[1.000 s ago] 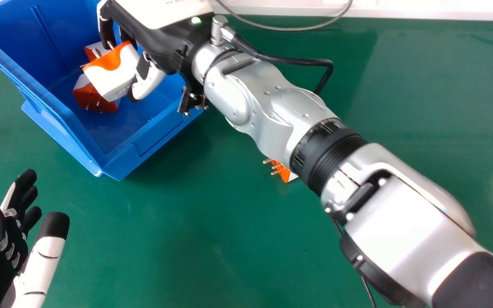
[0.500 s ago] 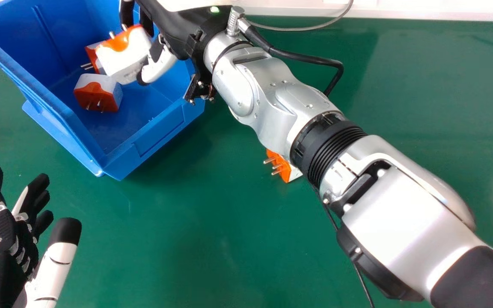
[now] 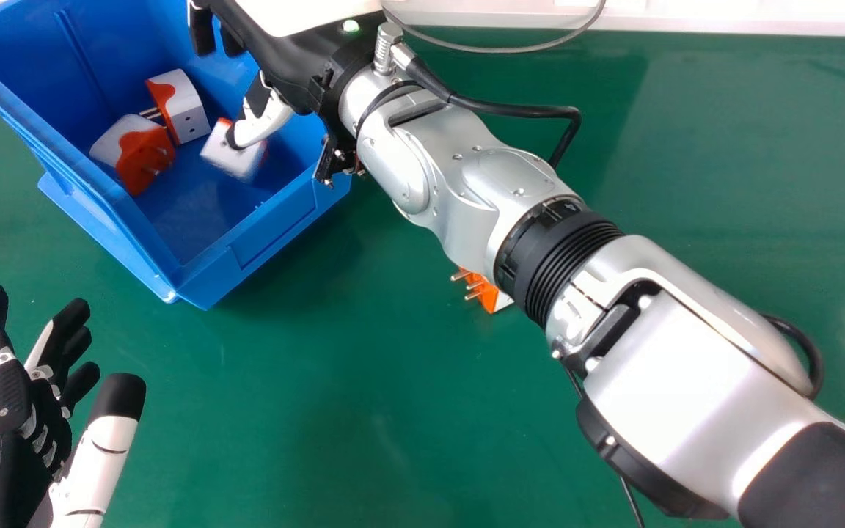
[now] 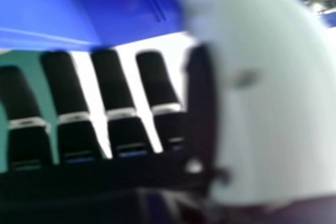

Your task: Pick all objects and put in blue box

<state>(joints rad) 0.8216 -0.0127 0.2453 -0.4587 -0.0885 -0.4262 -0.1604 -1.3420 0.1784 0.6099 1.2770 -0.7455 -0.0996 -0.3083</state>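
Pronged orange-white plugs [image 3: 188, 104] in blue box [image 3: 261, 238]; right hand opening, its plug just let go; left hand spread, empty.

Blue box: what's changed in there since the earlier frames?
The right hand is opening and has let go of its plug adapter, now lower in the box. The front adapter has shifted left and turned. The rear adapter, the box and the adapter out on the table look unmoved.
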